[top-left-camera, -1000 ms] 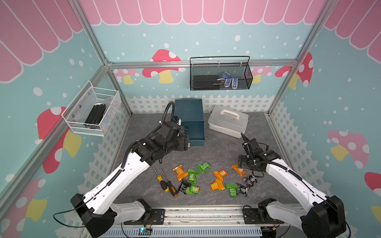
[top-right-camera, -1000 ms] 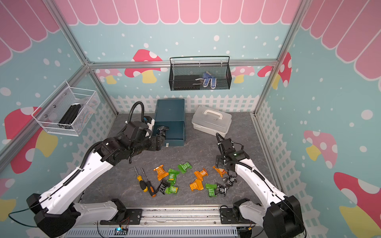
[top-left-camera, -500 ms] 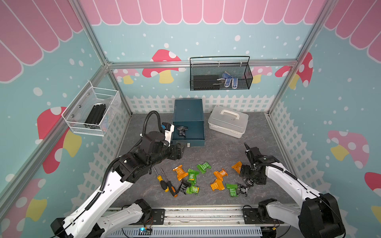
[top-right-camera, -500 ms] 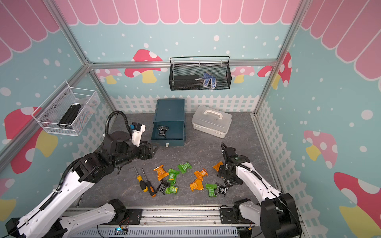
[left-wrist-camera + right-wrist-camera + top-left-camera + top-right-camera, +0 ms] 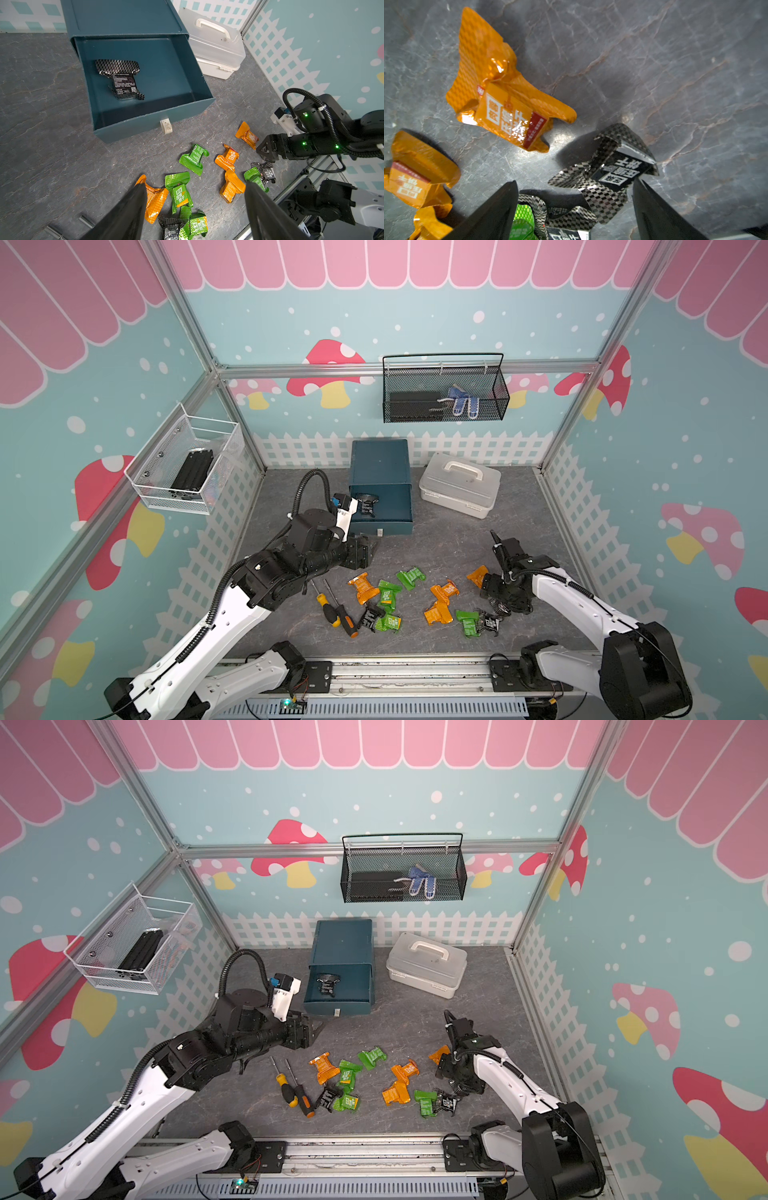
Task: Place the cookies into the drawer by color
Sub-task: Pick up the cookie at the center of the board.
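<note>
The teal drawer cabinet (image 5: 380, 464) has its top drawer (image 5: 145, 124) pulled out, with one black cookie (image 5: 122, 81) lying inside. Orange, green and black cookies lie scattered on the floor in both top views, among them an orange one (image 5: 363, 588) and a green one (image 5: 410, 576). My left gripper (image 5: 195, 184) is open and holds nothing; it hangs in front of the drawer (image 5: 370, 549), above the left part of the pile. My right gripper (image 5: 575, 181) is open, low over a black cookie (image 5: 618, 168) at the pile's right end (image 5: 496, 608), its jaws on either side of it.
Two screwdrivers (image 5: 336, 610) lie left of the pile. A pale grey case (image 5: 459, 485) stands right of the cabinet. A black wire basket (image 5: 444, 393) and a white one (image 5: 187, 466) hang on the walls. A metal rail (image 5: 395, 676) runs along the front edge.
My left arm has pulled back from the drawer toward the front, leaving the black cookie inside. My right gripper has dropped down and forward to the black cookies at the right.
</note>
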Tool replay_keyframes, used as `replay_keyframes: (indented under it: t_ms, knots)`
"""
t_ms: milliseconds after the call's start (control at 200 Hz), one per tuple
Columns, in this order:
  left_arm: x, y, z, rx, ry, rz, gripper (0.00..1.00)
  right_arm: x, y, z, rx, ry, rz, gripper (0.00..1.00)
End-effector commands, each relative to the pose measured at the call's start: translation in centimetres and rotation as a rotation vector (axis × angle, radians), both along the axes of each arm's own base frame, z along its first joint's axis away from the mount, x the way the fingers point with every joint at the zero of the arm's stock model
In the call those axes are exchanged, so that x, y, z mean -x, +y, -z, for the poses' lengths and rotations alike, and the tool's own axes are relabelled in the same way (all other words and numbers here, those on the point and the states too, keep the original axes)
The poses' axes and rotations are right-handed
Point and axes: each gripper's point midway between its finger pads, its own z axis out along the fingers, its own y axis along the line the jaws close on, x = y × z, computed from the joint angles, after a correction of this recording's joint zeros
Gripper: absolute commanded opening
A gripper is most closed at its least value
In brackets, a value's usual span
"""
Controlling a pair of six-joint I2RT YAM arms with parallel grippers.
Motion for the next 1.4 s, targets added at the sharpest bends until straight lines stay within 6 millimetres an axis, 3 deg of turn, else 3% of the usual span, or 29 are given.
replay_keyframes:
  t_ms: [0, 210, 545, 901, 1011, 1181, 1396]
  knots:
    - [0.1, -0.5, -0.5, 0.008, -0.024, 0.020, 0.77, 0.9, -1.3, -0.1, 0.065, 0.034, 0.038, 0.94]
    - [-0.1, -0.3, -0.4, -0.014, -0.020, 0.009, 0.77, 0.7, 0.2, 1.2, -0.029, 0.034, 0.011, 0.97]
    - [0.6, 0.6, -1.4, 0.008, -0.056, -0.014, 0.77, 0.0, -1.3, 1.9, 0.046, 0.038, 0.006, 0.95]
    - [-0.8, 0.0, 0.2, -0.047, -0.020, -0.028, 0.77, -2.8, -1.6, 1.5, 0.112, 0.043, -0.063, 0.62]
    - [-0.9, -0.1, 0.4, -0.050, -0.016, -0.029, 0.77, -3.3, -1.6, 1.5, 0.115, 0.042, -0.070, 0.56]
    - [-0.9, -0.1, 0.4, -0.052, -0.017, -0.031, 0.77, -2.7, -1.1, 2.0, 0.086, 0.074, -0.084, 0.45]
    - [-0.9, 0.1, 0.3, -0.041, -0.024, -0.037, 0.77, -1.8, -1.4, 1.9, 0.097, 0.066, -0.090, 0.42]
